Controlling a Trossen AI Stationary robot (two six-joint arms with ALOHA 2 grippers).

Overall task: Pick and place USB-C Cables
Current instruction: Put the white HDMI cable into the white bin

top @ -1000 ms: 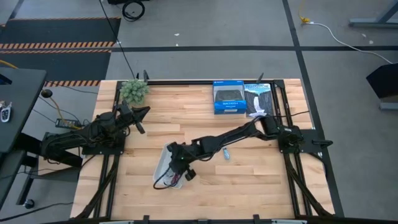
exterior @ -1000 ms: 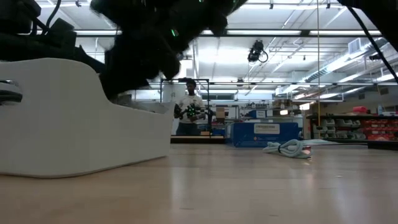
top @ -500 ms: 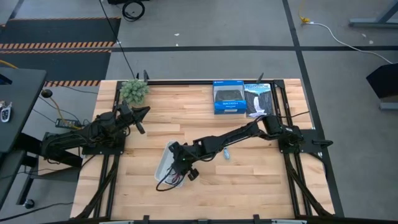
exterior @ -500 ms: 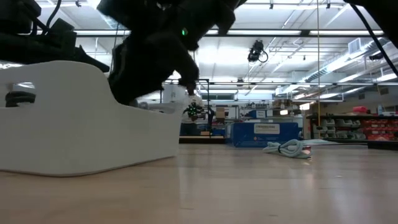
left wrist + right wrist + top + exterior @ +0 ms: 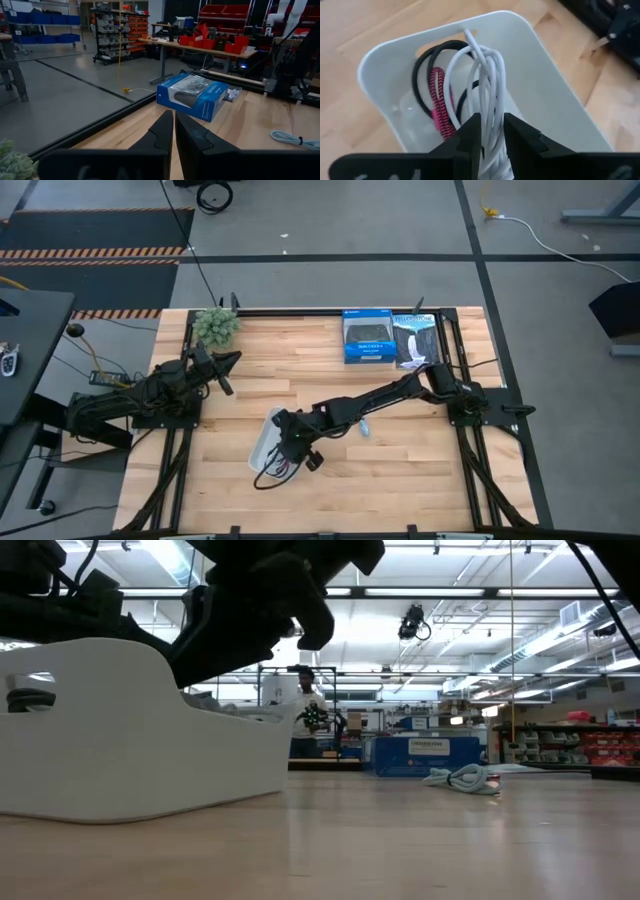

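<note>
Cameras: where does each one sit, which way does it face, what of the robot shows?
High: overhead, straight down on the table; both arms show, left arm parked at the left edge.
Low: table height, facing the room; white bin close, dark arm above.
Left wrist: over the left gripper, shut, facing the blue box.
Right wrist: over the right gripper, part open above the white cable in the bin.
Shared: light-blue cable in the low and left wrist views.

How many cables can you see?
4: white cable under the right gripper in the white bin; black and red inside; light-blue cable on the table. More may hide.
</note>
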